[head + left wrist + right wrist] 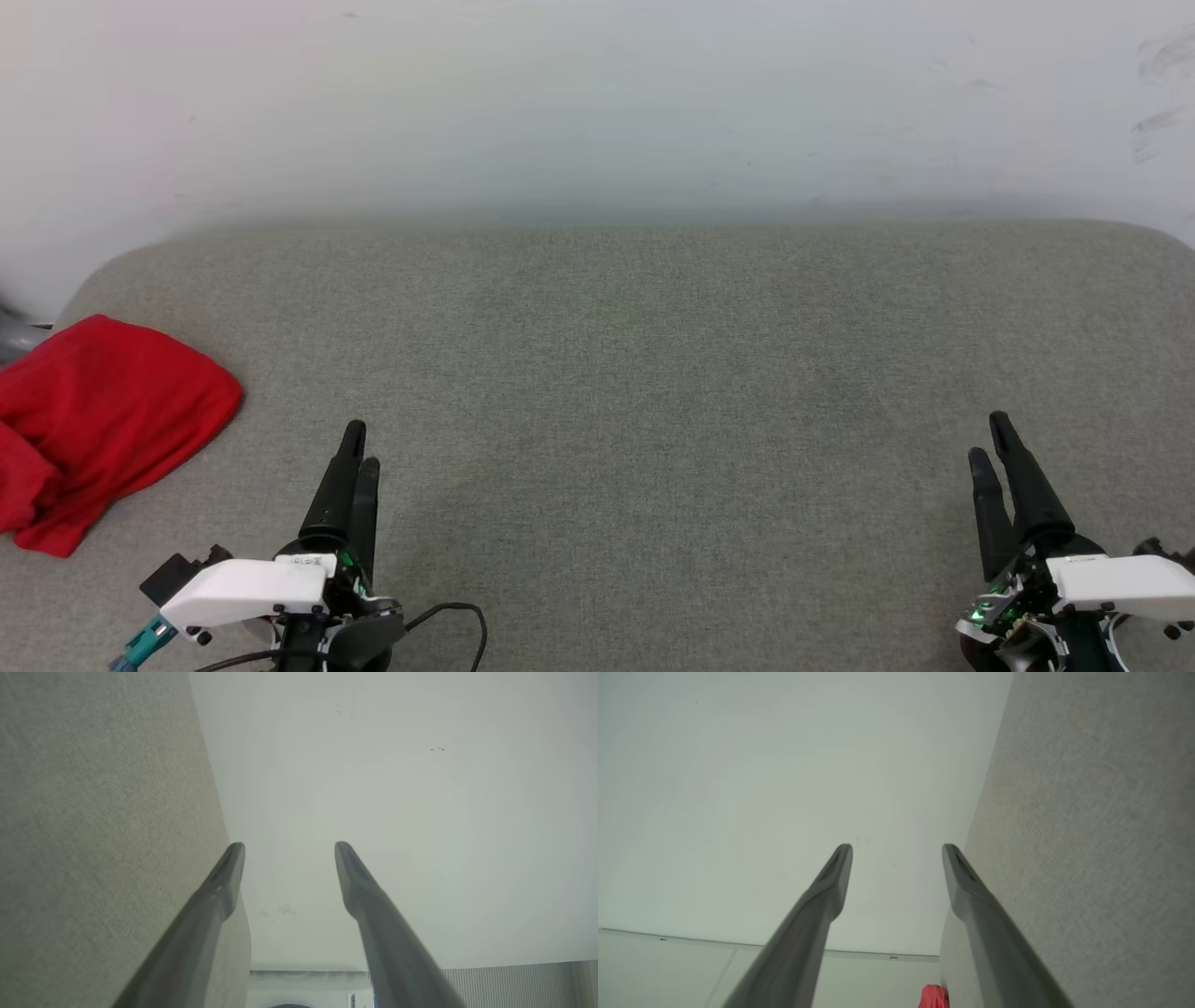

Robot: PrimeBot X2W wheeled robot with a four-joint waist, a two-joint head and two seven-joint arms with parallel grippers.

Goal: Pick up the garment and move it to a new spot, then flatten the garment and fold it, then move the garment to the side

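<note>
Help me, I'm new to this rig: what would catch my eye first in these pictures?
The red garment, lying bunched at the far left edge of the grey cloth surface, stands out most. Next come the left claw and right claw at the head view's lower corners, both open and holding nothing.

Garment point(103, 420) cut off by left edge (underside hidden), grey object point(14, 338) beside it unidentifiable

A bare test room or lab is suggested: a worktop point(653, 355) covered in grey woven fabric, rounded at its far corners, is set against a plain white wall point(597, 93) marked with dark scuffs point(1158, 61) at the far right; a pale ribbed panel point(514, 984) is seen beyond
</note>
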